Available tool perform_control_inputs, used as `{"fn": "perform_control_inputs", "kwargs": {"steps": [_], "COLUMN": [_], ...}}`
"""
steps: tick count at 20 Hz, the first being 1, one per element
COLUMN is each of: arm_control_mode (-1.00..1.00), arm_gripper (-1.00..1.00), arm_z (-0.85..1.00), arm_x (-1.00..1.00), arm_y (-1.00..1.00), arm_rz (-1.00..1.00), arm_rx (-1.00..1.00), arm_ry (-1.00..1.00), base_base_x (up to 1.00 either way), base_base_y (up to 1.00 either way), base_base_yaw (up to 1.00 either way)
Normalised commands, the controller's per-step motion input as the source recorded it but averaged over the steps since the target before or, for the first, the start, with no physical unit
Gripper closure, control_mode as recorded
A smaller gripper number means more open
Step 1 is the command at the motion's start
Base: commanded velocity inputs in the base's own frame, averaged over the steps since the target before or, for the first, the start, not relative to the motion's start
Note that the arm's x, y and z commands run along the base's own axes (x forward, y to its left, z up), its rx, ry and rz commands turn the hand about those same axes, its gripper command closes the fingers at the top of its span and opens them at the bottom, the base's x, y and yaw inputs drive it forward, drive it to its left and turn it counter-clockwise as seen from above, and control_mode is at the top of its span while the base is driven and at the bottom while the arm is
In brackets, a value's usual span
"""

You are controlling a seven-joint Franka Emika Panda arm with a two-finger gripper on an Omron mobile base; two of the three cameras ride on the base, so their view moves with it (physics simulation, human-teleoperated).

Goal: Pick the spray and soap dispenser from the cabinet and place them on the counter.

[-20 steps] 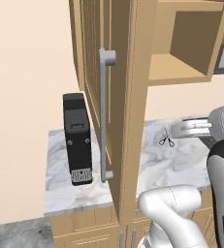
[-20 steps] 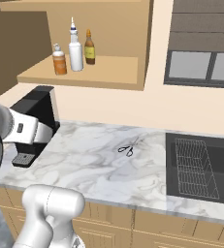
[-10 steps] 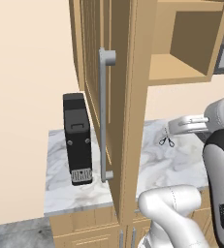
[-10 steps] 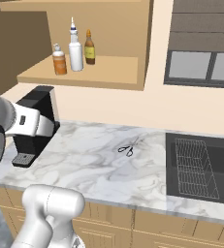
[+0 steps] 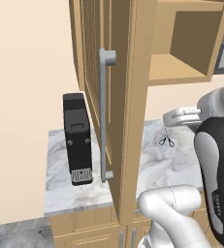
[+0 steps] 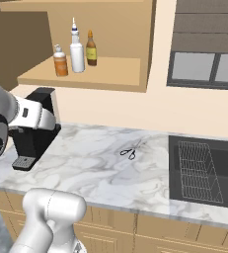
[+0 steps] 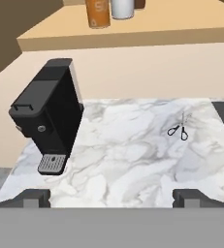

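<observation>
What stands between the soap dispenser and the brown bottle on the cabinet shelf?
The spray stands between the soap dispenser and brown bottle, seen in the right base view.

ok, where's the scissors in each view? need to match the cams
Left base view: scissors on the counter, right of the open cabinet door, just below the arm's white link.
Right base view: scissors mid-counter, between the coffee machine and the sink.
Hand view: scissors right of centre on the marble, coffee machine far to their left.
Shared landmark: the black coffee machine at the counter's left end.
</observation>
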Motion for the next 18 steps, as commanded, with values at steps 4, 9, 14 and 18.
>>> {"fn": "perform_control_inputs", "kwargs": {"steps": [4,9,14,18], "arm_control_mode": [-1.00,-1.00,-1.00,-1.00], "arm_gripper": [-1.00,-1.00,-1.00,-1.00], "arm_z": [0.00,0.04,0.10,0.11], "arm_x": [0.32,0.22,0.14,0.27], "arm_y": [0.09,0.06,0.05,0.09], "arm_rz": [0.00,0.00,0.02,0.02], "arm_rx": [-0.03,-0.02,-0.01,-0.06], "arm_ry": [0.02,-0.02,-0.09,-0.01], "base_base_x": [0.00,0.00,0.00,0.00], "base_base_y": [0.00,0.00,0.00,0.00], "base_base_yaw": [0.00,0.00,0.00,0.00]}}
